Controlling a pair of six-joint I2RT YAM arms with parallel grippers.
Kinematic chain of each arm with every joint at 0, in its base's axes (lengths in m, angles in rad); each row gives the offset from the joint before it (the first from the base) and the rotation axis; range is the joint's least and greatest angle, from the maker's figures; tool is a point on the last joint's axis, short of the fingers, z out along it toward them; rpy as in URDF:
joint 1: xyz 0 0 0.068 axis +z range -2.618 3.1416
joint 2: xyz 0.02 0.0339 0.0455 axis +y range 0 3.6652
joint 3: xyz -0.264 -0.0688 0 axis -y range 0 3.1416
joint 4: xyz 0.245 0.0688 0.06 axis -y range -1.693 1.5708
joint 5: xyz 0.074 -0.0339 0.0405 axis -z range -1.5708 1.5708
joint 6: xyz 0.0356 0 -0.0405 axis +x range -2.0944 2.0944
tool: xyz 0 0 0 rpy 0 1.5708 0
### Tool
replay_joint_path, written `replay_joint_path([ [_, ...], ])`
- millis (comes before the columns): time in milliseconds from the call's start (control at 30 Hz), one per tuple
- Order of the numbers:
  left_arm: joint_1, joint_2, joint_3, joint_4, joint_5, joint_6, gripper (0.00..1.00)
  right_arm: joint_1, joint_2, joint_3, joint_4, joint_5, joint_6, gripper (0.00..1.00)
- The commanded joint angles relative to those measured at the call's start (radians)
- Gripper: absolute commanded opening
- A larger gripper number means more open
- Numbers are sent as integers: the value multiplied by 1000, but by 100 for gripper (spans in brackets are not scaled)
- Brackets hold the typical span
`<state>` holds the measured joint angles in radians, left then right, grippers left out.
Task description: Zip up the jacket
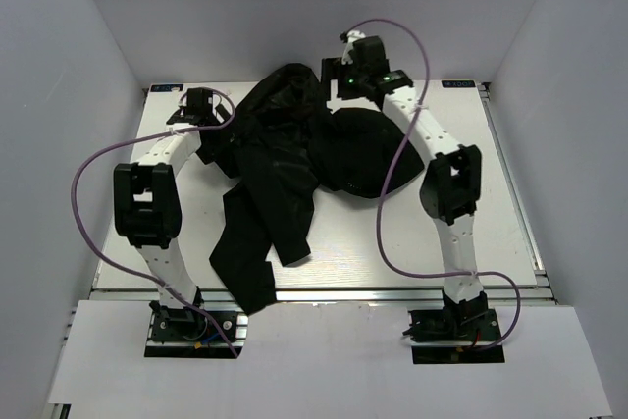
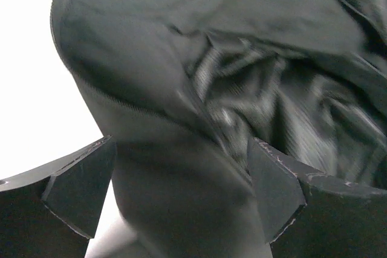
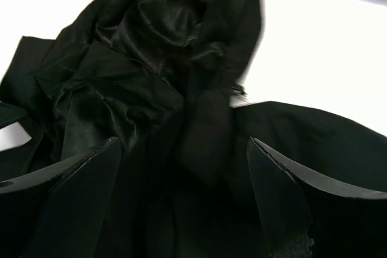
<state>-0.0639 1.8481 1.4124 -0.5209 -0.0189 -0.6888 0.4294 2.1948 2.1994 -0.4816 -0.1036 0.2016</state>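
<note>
— Where do you have the left arm (image 1: 147,205)?
— Elbow folded high on the near left, forearm reaching far and inward. On my wrist feed the left gripper (image 2: 181,179) points down, its jaws spread wide.
— And the right arm (image 1: 451,183)?
— It's stretched further: the elbow is at mid-depth on the right and the forearm runs to the far centre. The right gripper (image 3: 181,173) tilts downward there, with both fingers (image 3: 275,191) well apart too.
</note>
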Motion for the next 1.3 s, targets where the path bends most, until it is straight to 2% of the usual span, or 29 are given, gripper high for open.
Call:
replay_joint_path([
  [0, 16, 52, 59, 19, 48, 3, 98, 14, 81, 59, 73, -2, 64, 89],
  [133, 24, 135, 85, 45, 98, 21, 98, 32, 167, 56, 167, -76, 139, 89],
  [233, 24, 200, 92, 82, 198, 40, 97, 52, 221, 54, 172, -105, 144, 89],
  [267, 22, 213, 88, 134, 220, 51, 94, 57, 238, 48, 176, -110, 142, 89],
  [300, 24, 233, 65, 168, 240, 54, 87, 61, 243, 42, 185, -113, 145, 89],
  [367, 24, 256, 51, 250, 303, 54, 75, 72, 250, 26, 218, -146, 147, 82],
  [400, 24, 270, 59, 260, 315, 54, 56, 75, 252, 17, 250, -154, 147, 74],
  [433, 24, 293, 77, 271, 354, 57, 45, 78, 252, 20, 261, -157, 147, 50],
  [467, 24, 299, 85, 294, 370, 61, 29, 80, 249, 19, 270, -171, 137, 37],
  [500, 22, 303, 91, 308, 387, 61, 0, 80, 246, 20, 290, -174, 133, 24],
  [533, 22, 298, 97, 323, 401, 58, 0, 78, 234, 23, 294, -168, 127, 0],
  [633, 24, 257, 105, 384, 405, 77, 0, 74, 191, 31, 302, -108, 64, 0],
  [833, 9, 37, 143, 512, 405, 144, 0, -7, 7, 33, 302, -42, 9, 0],
  [1033, -103, -170, 224, 513, 395, 268, 0, -12, -349, -242, 420, 96, -143, 0],
  [1167, -169, -315, 221, 547, 389, 305, 0, -12, -599, -380, 471, 226, -223, 0],
  [1267, -230, -455, 191, 594, 347, 325, 0, -3, -760, -458, 512, 258, -270, 0],
])
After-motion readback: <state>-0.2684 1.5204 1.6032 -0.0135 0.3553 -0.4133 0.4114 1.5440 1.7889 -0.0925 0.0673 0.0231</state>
